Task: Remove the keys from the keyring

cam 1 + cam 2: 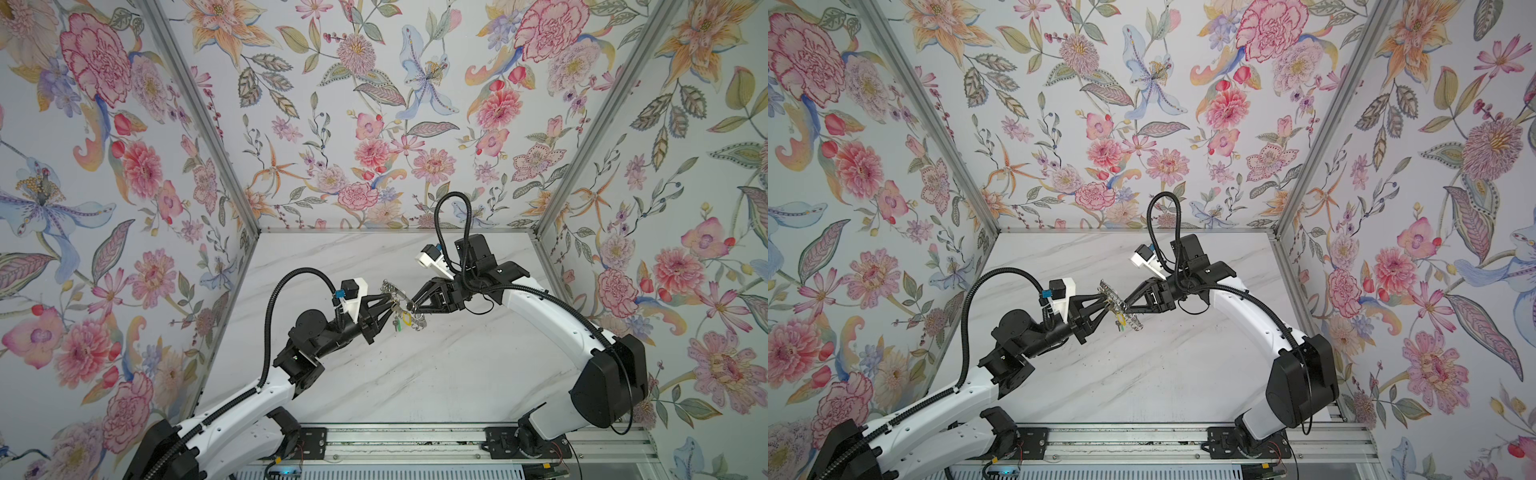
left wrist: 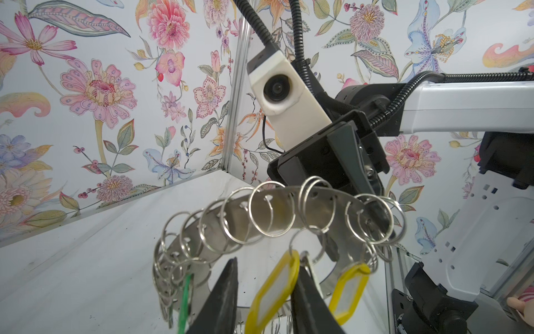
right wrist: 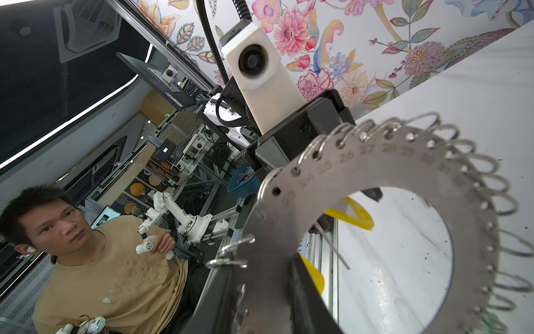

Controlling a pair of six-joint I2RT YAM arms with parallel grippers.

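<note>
We see the two arms meeting nose to nose above the marble table [image 1: 436, 374], with the keyring [image 1: 400, 302] held in the air between them. The right gripper [image 1: 412, 306] is pinched on the flat rim of the disc: in the right wrist view the metal plate [image 3: 384, 170] runs straight down between its two black fingers [image 3: 306, 306], which press on it from both sides. The disc stands tilted, its large round hole [image 3: 401, 254] opening just beyond those fingers, and the wire loops [image 3: 491, 185] fringe the rim all the way round.

The left gripper [image 1: 390, 300] reaches in from the opposite side, tips right at the disc. In the left wrist view its two fingers [image 2: 222, 295] stand a little apart with a yellow tag [image 2: 274, 292] hanging in the gap between them; we cannot tell whether they press the tag or only flank it. A second yellow tag [image 2: 349, 292] hangs just outside one finger, and a green tag [image 2: 185, 300] hangs just outside the other.

In a top view the keys [image 1: 397, 322] dangle from the disc's rim just below both grippers' tips, clear of the table.
</note>
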